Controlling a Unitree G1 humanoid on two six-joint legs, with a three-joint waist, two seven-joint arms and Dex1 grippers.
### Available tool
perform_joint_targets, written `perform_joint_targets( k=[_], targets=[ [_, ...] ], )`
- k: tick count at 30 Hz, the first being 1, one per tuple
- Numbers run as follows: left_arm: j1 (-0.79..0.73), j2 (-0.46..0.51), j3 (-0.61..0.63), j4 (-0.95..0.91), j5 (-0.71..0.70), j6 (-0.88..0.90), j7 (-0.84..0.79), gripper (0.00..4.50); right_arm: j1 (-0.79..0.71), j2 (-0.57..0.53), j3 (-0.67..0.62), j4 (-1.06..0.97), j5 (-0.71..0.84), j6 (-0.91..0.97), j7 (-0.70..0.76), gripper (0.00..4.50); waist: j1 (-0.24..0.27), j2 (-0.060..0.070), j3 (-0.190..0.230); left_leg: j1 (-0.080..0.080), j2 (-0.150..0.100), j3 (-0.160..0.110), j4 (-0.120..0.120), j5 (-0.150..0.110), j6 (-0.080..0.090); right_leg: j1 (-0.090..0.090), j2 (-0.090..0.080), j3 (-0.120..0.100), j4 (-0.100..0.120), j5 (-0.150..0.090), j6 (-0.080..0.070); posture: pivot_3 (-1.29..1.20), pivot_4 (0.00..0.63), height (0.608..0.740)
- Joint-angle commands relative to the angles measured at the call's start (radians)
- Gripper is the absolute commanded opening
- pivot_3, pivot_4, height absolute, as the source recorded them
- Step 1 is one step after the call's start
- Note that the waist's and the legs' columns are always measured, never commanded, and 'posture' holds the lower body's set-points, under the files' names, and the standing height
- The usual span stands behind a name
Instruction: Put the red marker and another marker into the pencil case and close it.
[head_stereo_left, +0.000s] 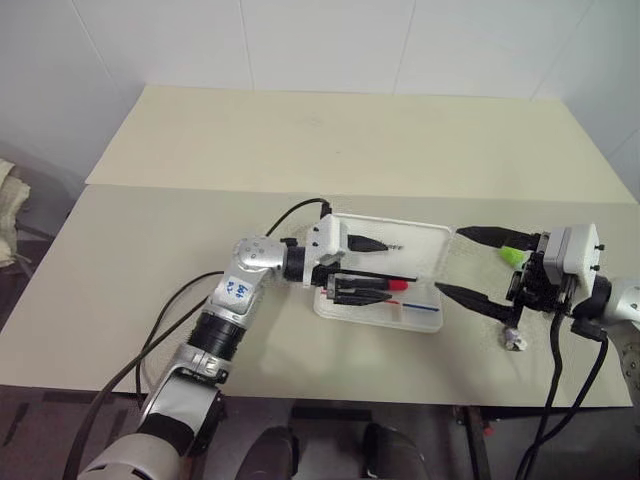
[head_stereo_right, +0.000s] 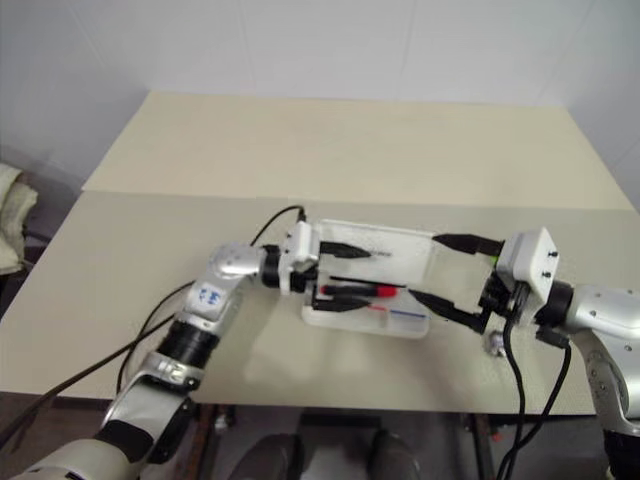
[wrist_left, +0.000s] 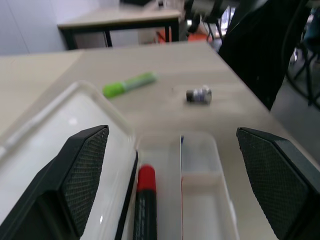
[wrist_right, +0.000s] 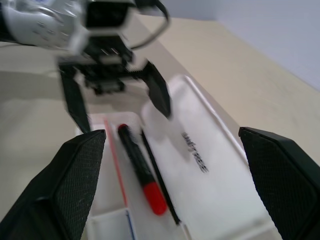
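Red marker (head_stereo_left: 385, 287) lying in open pencil case (head_stereo_left: 432, 236) on desk (head_stereo_left: 300, 140), green marker (head_stereo_left: 513, 256) outside beside right gripper (head_stereo_left: 466, 262), both grippers' fingers spread wide and empty, left gripper (head_stereo_left: 375, 263) over tray: risks nudging case or rolling green marker away.
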Motion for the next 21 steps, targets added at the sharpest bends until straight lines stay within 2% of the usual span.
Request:
perform_joint_targets(
  k=[1,8,15,21],
  targets=[
    [0.018,0.046,0.074,-0.141,-0.111,0.083,-0.012,4.39,-0.036,-0.062,-0.033,0.119,-0.053,0.044,-0.043,4.5,-0.003,0.0,0.0,0.0,0.0,0.0,0.0,0.0,0.0,0.0,0.0,0.0,0.0,0.0,0.0,0.0,0.15,0.74],
    [0.061,0.2,0.164,-0.288,-0.214,0.214,-0.029,4.39,-0.151,-0.138,0.005,0.437,-0.179,0.024,-0.049,4.5,-0.011,0.0,0.0,0.0,0.0,0.0,0.0,0.0,0.0,0.0,0.0,0.0,0.0,0.0,0.0,0.0,0.15,0.74],
    [0.064,0.323,0.222,-0.327,-0.259,0.272,-0.045,4.39,-0.297,-0.132,0.099,0.782,-0.276,-0.117,0.068,4.5,-0.029,0.0,0.0,0.0,0.0,0.001,-0.001,0.0,0.0,0.0,0.0,0.0,0.0,0.0,0.0,0.0,0.15,0.74],
    [0.072,0.37,0.241,-0.34,-0.274,0.283,-0.052,4.39,-0.417,-0.107,0.181,1.081,-0.374,-0.277,0.12,4.5,-0.029,0.001,0.0,0.0,0.001,0.001,-0.001,0.0,0.0,0.0,0.0,0.0,-0.001,0.0,0.0,0.0,0.15,0.74]
  ],
)
